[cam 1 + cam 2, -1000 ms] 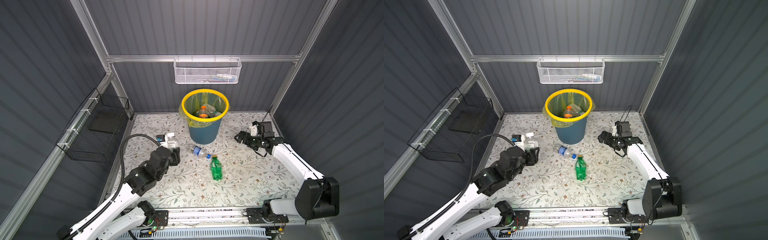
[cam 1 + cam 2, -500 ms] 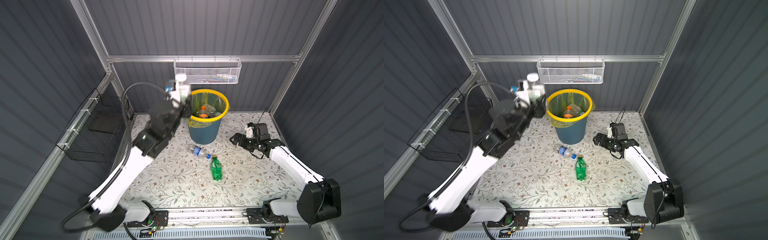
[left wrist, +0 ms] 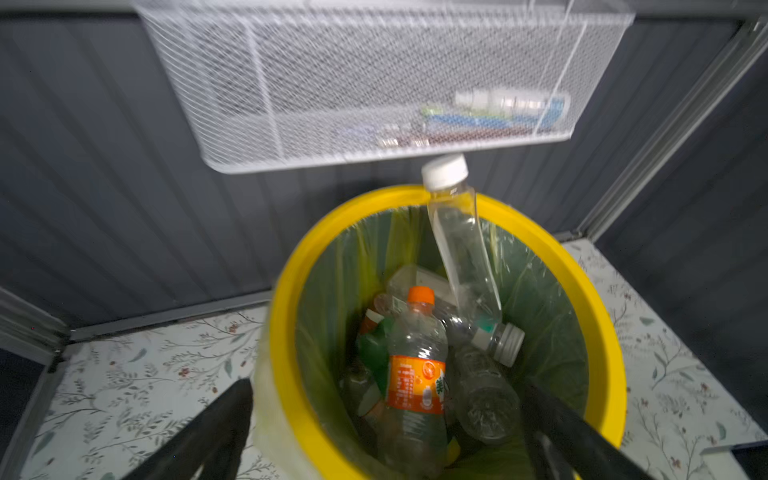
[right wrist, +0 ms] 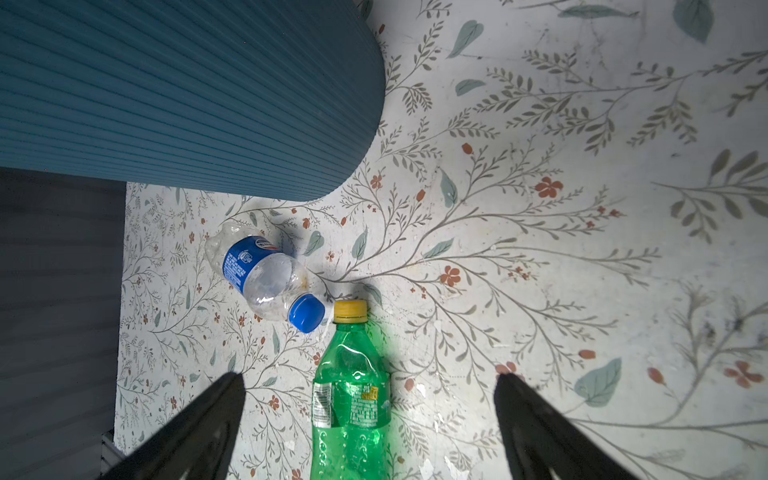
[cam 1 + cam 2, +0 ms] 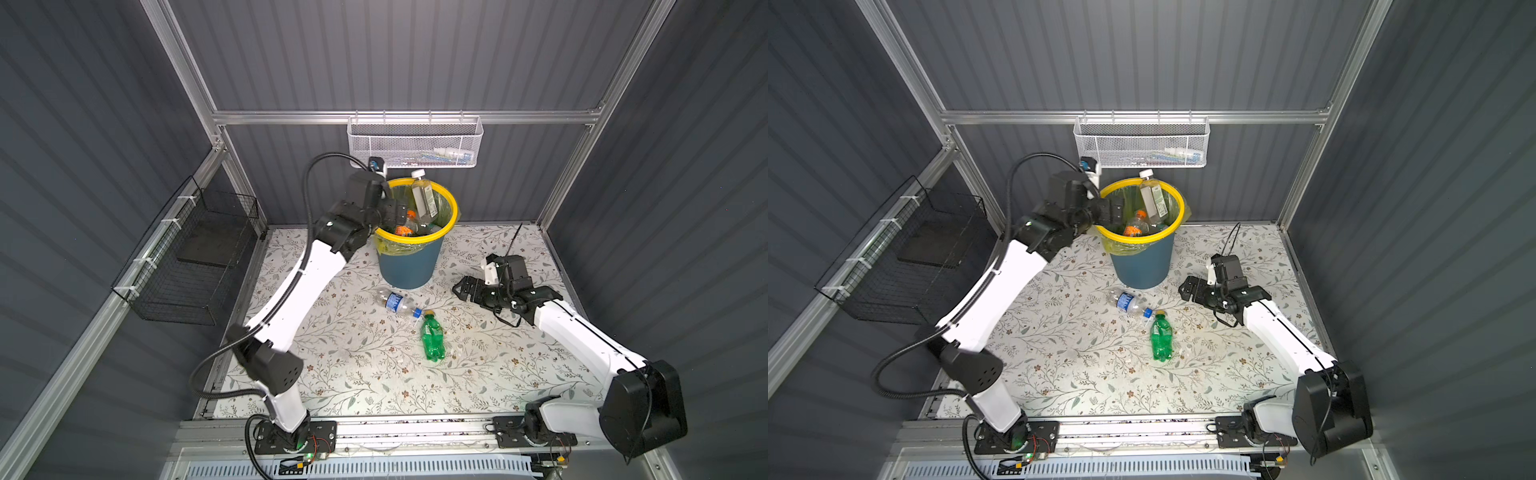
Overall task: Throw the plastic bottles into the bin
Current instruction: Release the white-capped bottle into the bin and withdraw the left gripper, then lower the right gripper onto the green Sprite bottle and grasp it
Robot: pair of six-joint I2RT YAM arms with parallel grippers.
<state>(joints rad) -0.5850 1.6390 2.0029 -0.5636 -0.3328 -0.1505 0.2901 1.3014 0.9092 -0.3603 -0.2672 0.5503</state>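
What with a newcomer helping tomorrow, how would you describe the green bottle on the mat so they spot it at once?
Start at the yellow-rimmed blue bin at the back of the floral mat. Two bottles lie in front of it, caps close together. Yours is the green bottle with the yellow cap; its neighbour, the clear bottle, has a blue label and cap.

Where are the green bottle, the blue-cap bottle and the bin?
green bottle (image 5: 432,337), in a top view, mid-body.
blue-cap bottle (image 5: 392,301), in a top view, blue label.
bin (image 5: 409,266), in a top view, dark-blue wall.
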